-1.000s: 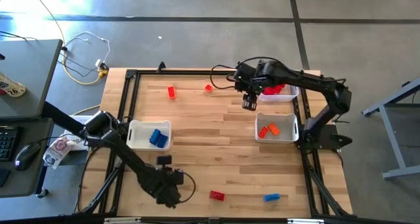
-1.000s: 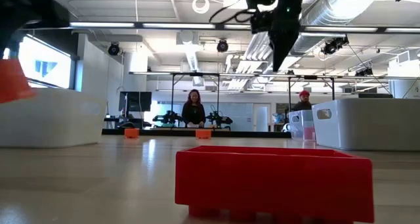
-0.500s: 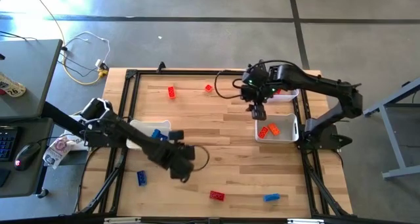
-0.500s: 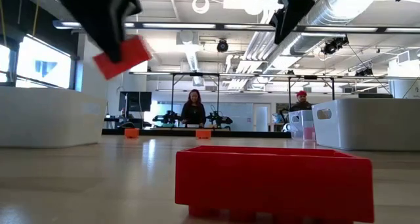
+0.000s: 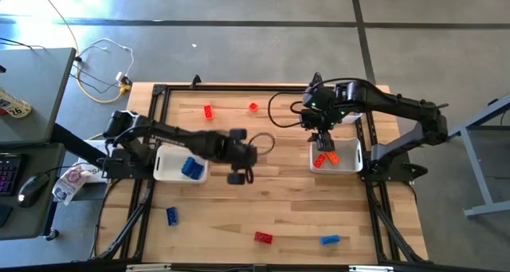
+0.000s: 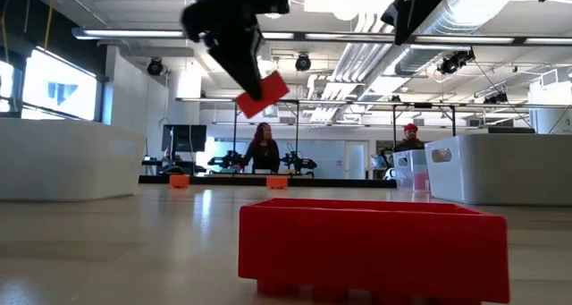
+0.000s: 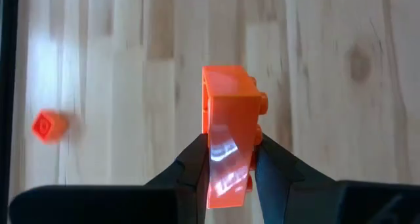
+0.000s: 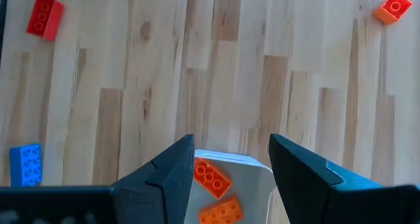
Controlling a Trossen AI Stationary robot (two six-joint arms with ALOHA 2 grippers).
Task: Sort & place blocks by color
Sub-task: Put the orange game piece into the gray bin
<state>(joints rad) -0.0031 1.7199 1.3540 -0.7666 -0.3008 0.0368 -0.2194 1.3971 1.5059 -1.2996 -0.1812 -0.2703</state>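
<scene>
My left gripper (image 5: pixel 239 177) hangs over the table's middle, shut on an orange block (image 7: pixel 227 96), which also shows in the low view as the orange block (image 6: pixel 264 92). My right gripper (image 8: pixel 230 159) stands open above the white bin (image 5: pixel 353 155) that holds orange blocks (image 8: pixel 211 175), with nothing between its fingers. Blue blocks (image 5: pixel 191 167) lie in a white bin (image 5: pixel 166 163) at the left. Loose on the table are a red block (image 5: pixel 208 111), a small orange block (image 5: pixel 253 107), a blue block (image 5: pixel 172 216), a red block (image 5: pixel 263 238) and a blue block (image 5: pixel 329 240). My left gripper pinches the orange block between its two fingers by its two broad faces, at the block's rear part (image 7: pixel 230 140); its studs (image 7: pixel 262 103) face one finger's side. The fingers slant down from the table's left. The block sticks out past the fingertips, tilted and lifted clear of the table.
A second white bin (image 5: pixel 346 116) stands at the far right, partly hidden by my right arm. A black frame (image 5: pixel 159 92) runs around the wooden table. The low view shows a red block (image 6: pixel 371 247) close to the camera and people far behind the table.
My left gripper has swung from the near left corner up and toward the table's middle, carrying the orange block clear of the table and uncovering the blue block at the near left. My right gripper has risen and gone right, ending above the bin of orange blocks.
</scene>
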